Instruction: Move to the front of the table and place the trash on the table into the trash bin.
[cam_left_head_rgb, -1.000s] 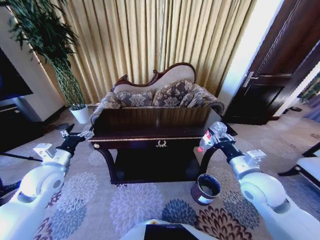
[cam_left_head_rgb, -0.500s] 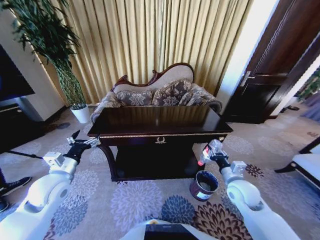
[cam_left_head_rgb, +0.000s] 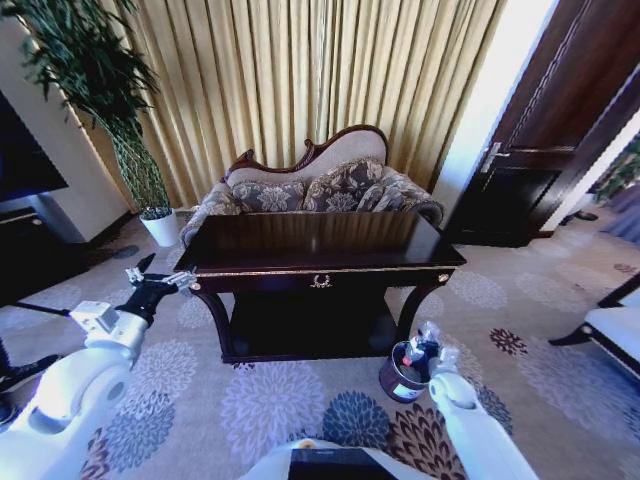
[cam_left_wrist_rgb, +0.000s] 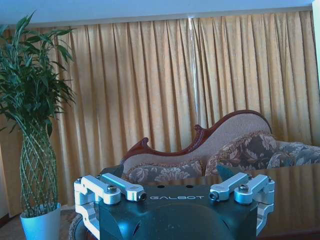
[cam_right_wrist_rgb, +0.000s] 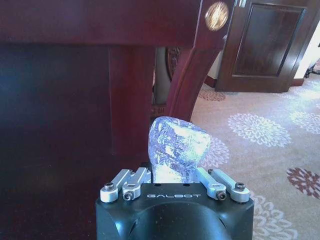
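**Right gripper holds the bottle over the trash bin**

Nearest to us, on the right, our right gripper (cam_left_head_rgb: 420, 352) reaches down over the trash bin (cam_left_head_rgb: 404, 376), a small round dark bin with a pale rim that stands on the patterned carpet (cam_left_head_rgb: 270, 400) just in front of the table's right front leg. The jaws are closed on a clear plastic bottle (cam_right_wrist_rgb: 176, 149). From the head view we see the bottle's red label and cap at the mouth of the bin, while the rest of the bottle rises above the rim, gripped between the fingers. From the right wrist view the clear crinkled body of the bottle stands up between the metal fingers (cam_right_wrist_rgb: 210, 181), with the curved table leg (cam_right_wrist_rgb: 187, 75) just behind it.

On the left, our left gripper (cam_left_head_rgb: 150, 282) hangs in the air near the table's left front corner, apart from it. Its jaws stand open and hold nothing; the left wrist view shows the two fingers (cam_left_wrist_rgb: 122, 186) spread wide.

Beyond both grippers stands the table (cam_left_head_rgb: 320, 240), dark and glossy, with gold trim and a gold emblem on its front edge. Behind it sits a patterned sofa (cam_left_head_rgb: 320, 185) with a carved wooden back, and at the far left a tall bamboo plant in a white pot (cam_left_head_rgb: 160, 226). Gold curtains (cam_left_head_rgb: 320, 80) hang across the far wall, and a dark wooden door (cam_left_head_rgb: 560, 130) stands at the far right.
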